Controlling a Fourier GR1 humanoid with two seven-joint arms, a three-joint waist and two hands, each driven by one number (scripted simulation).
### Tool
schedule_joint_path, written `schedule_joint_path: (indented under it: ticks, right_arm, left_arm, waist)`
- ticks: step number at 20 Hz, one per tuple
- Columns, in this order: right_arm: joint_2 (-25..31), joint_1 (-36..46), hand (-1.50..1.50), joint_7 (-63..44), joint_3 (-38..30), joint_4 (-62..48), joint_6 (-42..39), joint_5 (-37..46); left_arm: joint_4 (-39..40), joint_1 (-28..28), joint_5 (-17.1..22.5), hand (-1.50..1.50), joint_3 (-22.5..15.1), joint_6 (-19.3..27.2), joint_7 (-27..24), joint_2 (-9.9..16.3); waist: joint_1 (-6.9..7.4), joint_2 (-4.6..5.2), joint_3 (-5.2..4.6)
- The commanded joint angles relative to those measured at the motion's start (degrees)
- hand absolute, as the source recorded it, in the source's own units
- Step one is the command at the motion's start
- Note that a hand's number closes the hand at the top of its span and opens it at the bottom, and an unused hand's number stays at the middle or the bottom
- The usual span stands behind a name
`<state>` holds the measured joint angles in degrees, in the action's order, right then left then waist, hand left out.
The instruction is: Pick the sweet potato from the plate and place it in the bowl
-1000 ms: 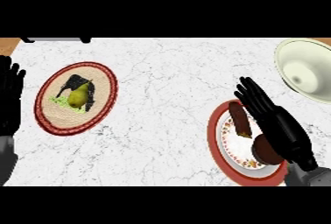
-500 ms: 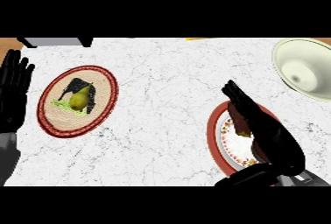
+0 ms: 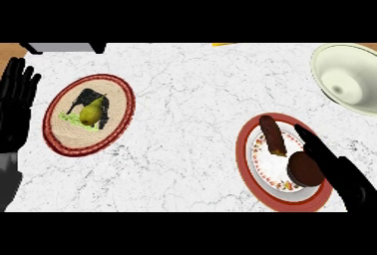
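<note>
Lying beside fingers (image 3: 313,142) (right): sweet potato (image 3: 273,135)

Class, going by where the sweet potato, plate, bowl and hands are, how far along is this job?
Done: nothing; the sweet potato lies on the red-rimmed plate. In hand: the right robot hand is over that plate's right side, fingers straight, not gripping. Left: grasp, lift, carry to the empty bowl. The left robot hand rests at the left edge.

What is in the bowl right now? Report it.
Empty. The bowl at the counter's far right shows only its bare pale inside; the sweet potato still lies on the red-rimmed plate.
</note>
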<state>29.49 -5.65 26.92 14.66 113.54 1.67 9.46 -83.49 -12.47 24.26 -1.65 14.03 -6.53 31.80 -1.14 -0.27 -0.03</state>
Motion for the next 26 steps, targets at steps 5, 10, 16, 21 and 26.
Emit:
schedule_joint_path:
  ticks: [5, 10, 16, 21, 26]
  right_arm:
    - [14.82, -6.54, -1.50, -14.82, -10.71, 9.99, -6.17, 4.35]
    - [24.76, -7.18, -1.50, -20.43, -14.78, 12.63, -16.74, 3.55]
    - [27.91, -6.44, -1.50, -23.61, -16.35, 14.16, -24.78, 5.24]
    - [23.77, 1.13, -1.50, -21.74, -15.16, 3.47, -27.92, 8.34]
    - [15.51, 3.23, -1.50, -23.68, -7.18, 2.81, -27.85, 17.67]
  left_arm:
    - [-0.77, 0.93, -0.49, 0.00, 0.63, -0.62, 0.07, -0.44]
    - [0.33, 1.67, 0.07, 0.00, 1.35, -2.93, -0.72, -0.38]
    - [1.67, -2.28, -1.78, 0.00, 2.37, -2.44, 1.03, -0.76]
    - [-3.20, 2.71, -3.37, 0.00, 2.21, -1.75, 1.07, -3.89]
    - [0.48, 0.16, -4.02, 0.00, 4.39, -5.75, 0.31, -4.77]
  waist:
    - [-0.31, -0.07, -0.07]
    - [0.27, 0.08, -0.10]
    - [0.38, 0.20, 0.00]
    - [1.65, 0.26, 0.04]
    - [1.32, 0.30, 0.02]
